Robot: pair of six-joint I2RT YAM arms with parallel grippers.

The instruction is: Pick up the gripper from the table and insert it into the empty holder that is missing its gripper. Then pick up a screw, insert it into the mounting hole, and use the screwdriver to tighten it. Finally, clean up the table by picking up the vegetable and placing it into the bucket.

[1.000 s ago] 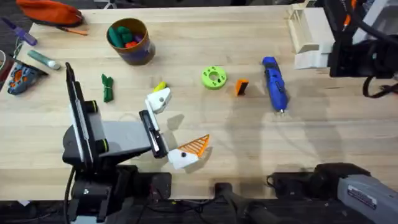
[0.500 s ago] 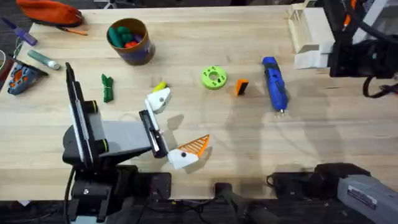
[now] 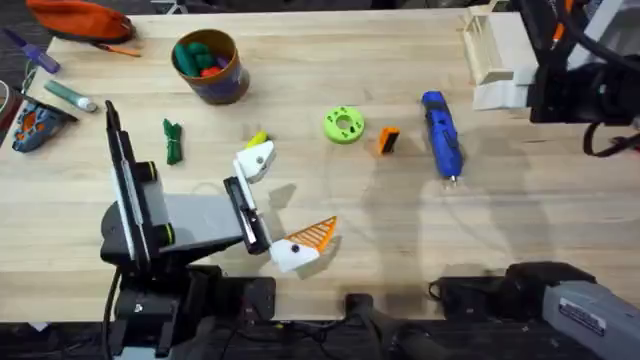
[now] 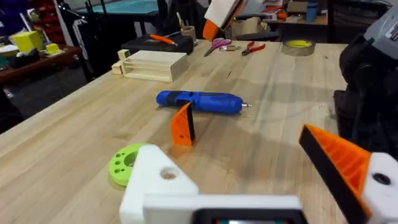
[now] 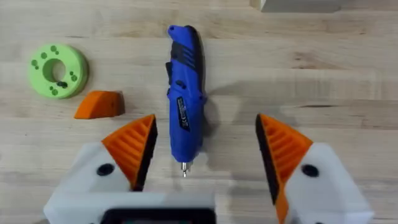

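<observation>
Lying loose on the worktop [image 3: 330, 200], the orange wedge [image 3: 388, 140] sits between green disc [image 3: 344, 125] and screwdriver [image 3: 441, 133]; the right end effector [image 5: 202, 158], spread wide and empty, looks nearer, I think.

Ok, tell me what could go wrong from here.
The small orange ribbed plastic wedge lies close between the bright-green round disc and the blue pen-shaped screwdriver; the open right gripper, centred over the screwdriver, might nudge either. The wedge may also enter the white angular holder misaligned.
</observation>
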